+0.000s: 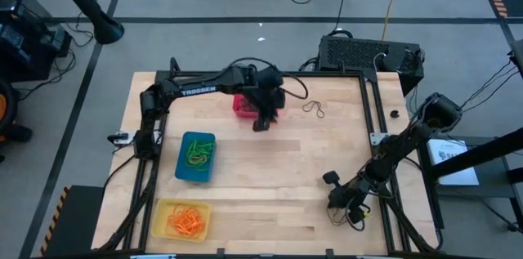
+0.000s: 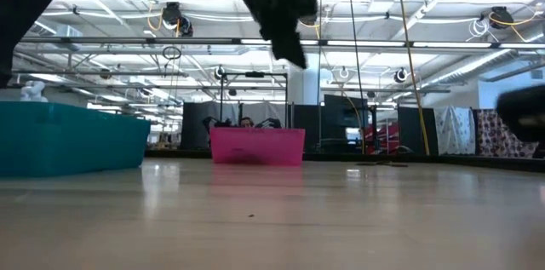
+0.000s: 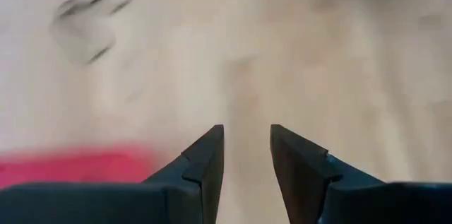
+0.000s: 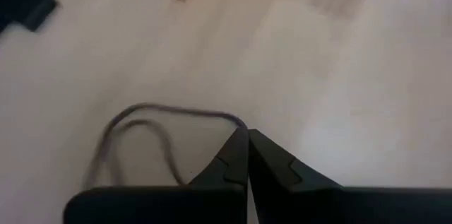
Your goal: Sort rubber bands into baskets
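Observation:
My left gripper (image 1: 261, 123) is open and empty. It hangs above the table just right of the red basket (image 1: 242, 106), whose rim shows in the left wrist view (image 3: 70, 164). A dark rubber band lies on the table farther right. The blue basket (image 1: 196, 158) holds green bands. The yellow basket (image 1: 181, 220) holds orange bands. My right gripper (image 1: 341, 200) is low over the table's near right part, shut on a thin dark rubber band (image 4: 141, 121). My right gripper pinches the dark band at one point of its loop (image 4: 236, 121), right at the fingertips, between the two shut fingers. The rest of the loop spreads slack away from the tips, close over the wood.
The black frame rails (image 1: 377, 112) run along the table's right side. A black box (image 1: 368, 53) sits behind the far edge. In the low view the left gripper (image 2: 285, 23) hangs well above the red basket (image 2: 257, 146), and the blue basket (image 2: 68, 138) stands at the left.

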